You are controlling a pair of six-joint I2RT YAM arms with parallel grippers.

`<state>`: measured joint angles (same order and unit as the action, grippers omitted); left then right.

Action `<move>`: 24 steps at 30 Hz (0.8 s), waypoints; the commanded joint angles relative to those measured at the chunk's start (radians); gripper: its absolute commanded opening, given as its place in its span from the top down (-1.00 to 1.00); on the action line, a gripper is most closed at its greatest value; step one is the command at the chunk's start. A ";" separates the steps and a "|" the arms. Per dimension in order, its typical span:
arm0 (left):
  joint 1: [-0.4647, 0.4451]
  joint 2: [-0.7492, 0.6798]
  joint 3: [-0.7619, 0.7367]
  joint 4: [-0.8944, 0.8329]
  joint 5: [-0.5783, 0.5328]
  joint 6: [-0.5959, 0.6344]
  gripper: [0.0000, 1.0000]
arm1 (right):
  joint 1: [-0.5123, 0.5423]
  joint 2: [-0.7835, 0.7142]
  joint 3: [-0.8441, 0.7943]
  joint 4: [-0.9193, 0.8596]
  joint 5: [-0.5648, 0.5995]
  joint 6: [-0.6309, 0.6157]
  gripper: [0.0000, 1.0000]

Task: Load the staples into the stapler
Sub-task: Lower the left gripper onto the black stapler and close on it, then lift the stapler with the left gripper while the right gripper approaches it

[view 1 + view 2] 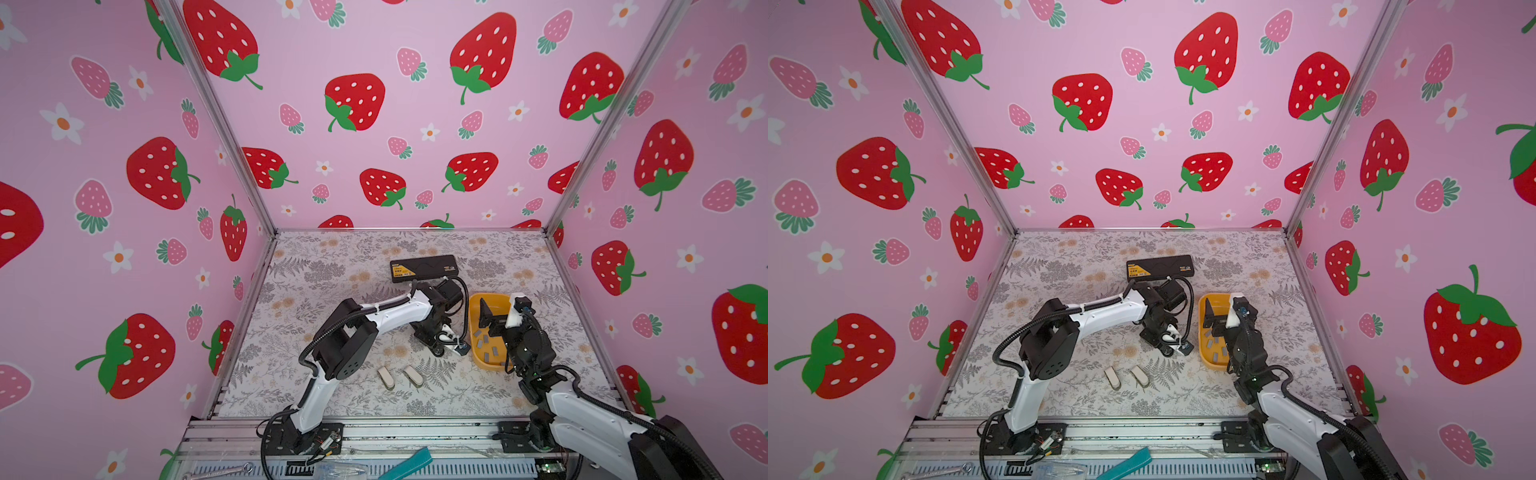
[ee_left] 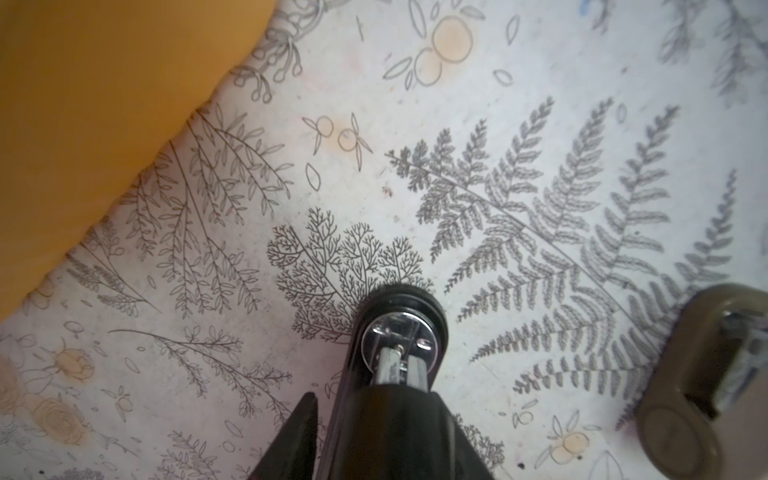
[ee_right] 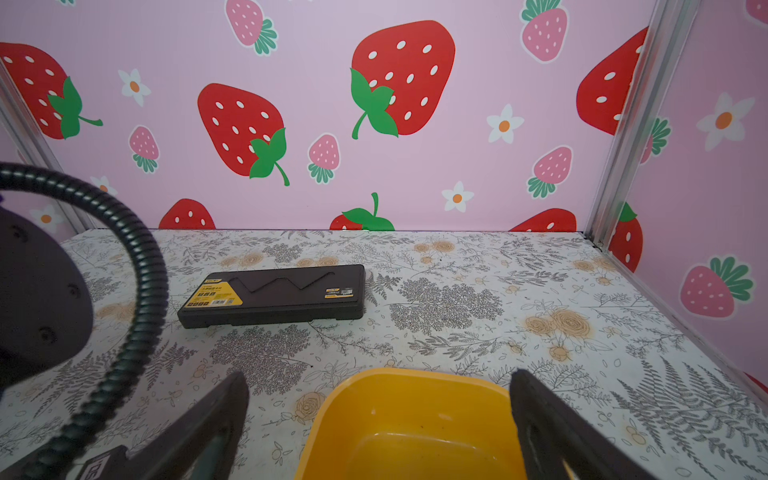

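Observation:
The black stapler point(image 2: 401, 309), seen end on with a chrome disc at its far end, lies on its base on the table mat. My left gripper point(image 2: 376, 401) is shut on its black body, and both top views show it point(image 1: 440, 340) pointing down just left of the yellow tray point(image 1: 478, 297). Several small grey staples point(image 1: 484, 341) point(image 1: 1214, 345) lie loose in that tray. Above the tray's far end my right gripper point(image 1: 496, 318) point(image 3: 380, 399) hangs open, with nothing between its fingers. The right wrist view shows the tray's bare far end point(image 3: 409, 374).
A black box with a yellow label point(image 1: 424, 268) point(image 3: 274, 297) lies behind the arms. Two small beige oblong pieces point(image 1: 386, 376) point(image 1: 413, 374) lie near the front; one point(image 2: 706, 374) is a short way from the stapler. The left arm's cable point(image 3: 141, 291) hangs left of my right gripper. Strawberry walls enclose three sides.

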<state>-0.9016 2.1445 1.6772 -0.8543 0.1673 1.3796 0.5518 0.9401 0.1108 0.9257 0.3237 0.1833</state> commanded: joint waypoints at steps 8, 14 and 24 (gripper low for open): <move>0.004 -0.016 0.047 -0.088 0.017 0.007 1.00 | -0.003 -0.012 -0.008 0.012 0.006 0.007 -0.99; 0.016 -0.171 -0.017 0.030 -0.051 -0.117 1.00 | -0.004 -0.006 -0.007 0.016 0.007 0.007 -0.99; 0.018 -0.666 -0.392 0.302 -0.221 -0.579 1.00 | -0.021 -0.054 0.018 -0.053 -0.012 0.038 -1.00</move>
<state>-0.8856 1.5887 1.3945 -0.6849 0.0448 1.0172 0.5354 0.9333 0.1108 0.9146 0.3218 0.1932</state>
